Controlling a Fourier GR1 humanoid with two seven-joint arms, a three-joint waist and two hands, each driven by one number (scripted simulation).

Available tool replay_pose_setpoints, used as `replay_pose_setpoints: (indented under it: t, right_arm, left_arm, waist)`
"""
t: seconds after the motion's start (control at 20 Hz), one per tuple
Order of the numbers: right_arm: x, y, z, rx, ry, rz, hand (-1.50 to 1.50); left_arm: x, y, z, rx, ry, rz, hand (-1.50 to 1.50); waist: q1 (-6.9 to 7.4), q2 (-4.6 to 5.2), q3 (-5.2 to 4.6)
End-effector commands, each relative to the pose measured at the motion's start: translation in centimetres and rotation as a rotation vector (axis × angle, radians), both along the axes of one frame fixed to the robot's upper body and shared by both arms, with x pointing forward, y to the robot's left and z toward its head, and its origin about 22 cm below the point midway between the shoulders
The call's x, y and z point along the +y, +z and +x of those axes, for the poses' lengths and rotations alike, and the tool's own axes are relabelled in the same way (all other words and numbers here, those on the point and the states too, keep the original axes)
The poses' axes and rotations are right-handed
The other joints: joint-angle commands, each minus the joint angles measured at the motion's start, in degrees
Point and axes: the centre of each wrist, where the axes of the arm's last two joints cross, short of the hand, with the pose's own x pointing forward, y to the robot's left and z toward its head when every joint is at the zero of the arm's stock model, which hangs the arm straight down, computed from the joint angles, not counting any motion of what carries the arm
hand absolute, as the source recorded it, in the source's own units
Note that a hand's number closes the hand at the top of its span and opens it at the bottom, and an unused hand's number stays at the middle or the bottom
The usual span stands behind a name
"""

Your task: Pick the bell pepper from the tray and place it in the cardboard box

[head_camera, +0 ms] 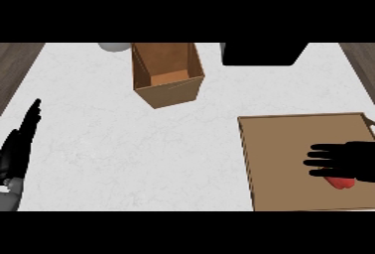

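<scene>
A red bell pepper (341, 183) lies on the brown tray (293, 144) at the right, mostly hidden under my right hand (350, 159). That hand hovers over the pepper with its fingers straight, pointing left; only a small red part shows below the palm. The tall open cardboard box (167, 74) stands at the back centre of the white counter. My left hand (18, 144) rests at the left edge, fingers straight and pointing up, holding nothing.
A black object (264, 53) sits at the back right of the counter, next to the box. A grey round thing (115, 46) shows at the back edge left of the box. Dark wooden floor borders both sides.
</scene>
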Motion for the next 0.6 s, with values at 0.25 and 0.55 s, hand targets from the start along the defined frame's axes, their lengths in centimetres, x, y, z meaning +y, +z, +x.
replay_pose_setpoints:
  t: [0.25, 0.55]
  right_arm:
    - [0.4, -3.7, -1.2, -0.001, 0.037, -0.029, -1.5]
    - [3.3, -5.4, -0.7, -0.151, 0.058, 0.167, 1.5]
  left_arm:
    - [-0.8, 0.1, 1.0, 0.001, 0.007, -0.009, 0.0]
    - [-1.5, -1.2, 0.7, 0.0, 0.011, 0.0, 0.0]
  waist:
    - [-0.06, 0.06, -0.01]
    - [-0.16, 0.15, 0.04]
